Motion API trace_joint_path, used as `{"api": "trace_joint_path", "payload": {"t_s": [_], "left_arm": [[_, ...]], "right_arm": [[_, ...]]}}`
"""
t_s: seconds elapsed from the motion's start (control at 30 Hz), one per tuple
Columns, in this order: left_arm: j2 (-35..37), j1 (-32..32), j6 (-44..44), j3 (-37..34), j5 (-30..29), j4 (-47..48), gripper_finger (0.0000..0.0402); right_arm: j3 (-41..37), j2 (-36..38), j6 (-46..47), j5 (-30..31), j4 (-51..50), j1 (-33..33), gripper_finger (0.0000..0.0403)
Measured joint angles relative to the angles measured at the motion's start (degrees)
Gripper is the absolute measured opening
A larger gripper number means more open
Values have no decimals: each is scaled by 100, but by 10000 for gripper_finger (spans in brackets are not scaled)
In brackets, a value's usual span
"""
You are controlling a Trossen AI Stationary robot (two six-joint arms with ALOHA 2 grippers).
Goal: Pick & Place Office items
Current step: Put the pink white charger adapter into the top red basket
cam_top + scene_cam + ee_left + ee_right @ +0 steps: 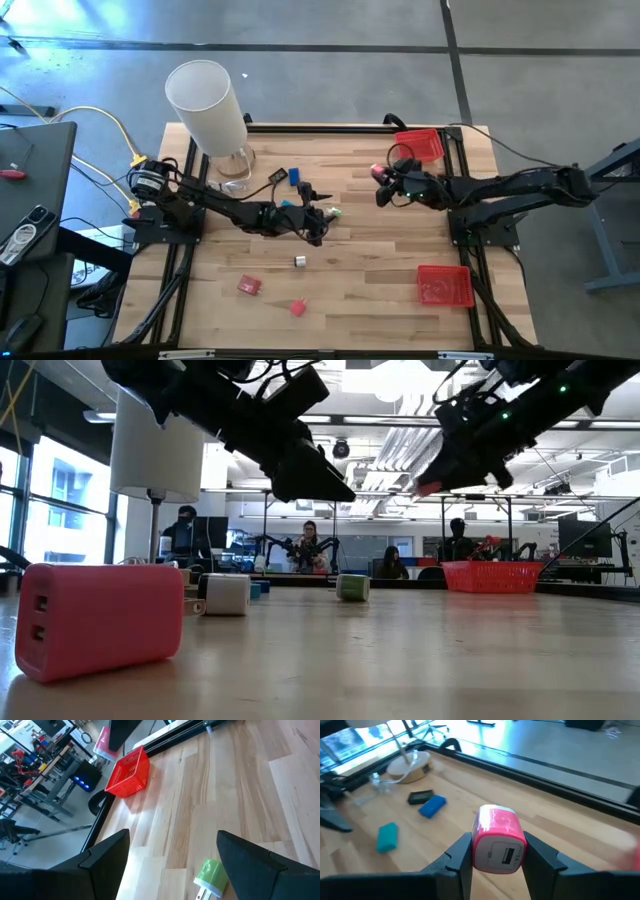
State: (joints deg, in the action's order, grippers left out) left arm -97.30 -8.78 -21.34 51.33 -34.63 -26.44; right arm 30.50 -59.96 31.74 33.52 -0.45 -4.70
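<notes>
Risk: pink charger (498,844) slipping from right gripper (496,851) fingers clamped shallow; left gripper (172,857) open, empty above green plug (210,878).

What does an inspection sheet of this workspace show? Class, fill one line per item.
Surface: wooden table, two red trays at right.
Job's things: pink charger held; green plug, blue piece, teal piece, black piece on the table.
Clutter: white cylinder.
Grippers: right gripper shut on the pink charger; left gripper open above the green plug.
Cables: yellow cables off the left edge.
Surroundings: people seated behind.
</notes>
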Motion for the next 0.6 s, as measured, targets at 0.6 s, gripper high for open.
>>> {"api": "trace_joint_path", "payload": {"t_s": [0.6], "left_arm": [[2, 5, 45, 0, 4, 161, 291]], "right_arm": [[0, 398, 10, -561, -1285, -1532, 120]]}}
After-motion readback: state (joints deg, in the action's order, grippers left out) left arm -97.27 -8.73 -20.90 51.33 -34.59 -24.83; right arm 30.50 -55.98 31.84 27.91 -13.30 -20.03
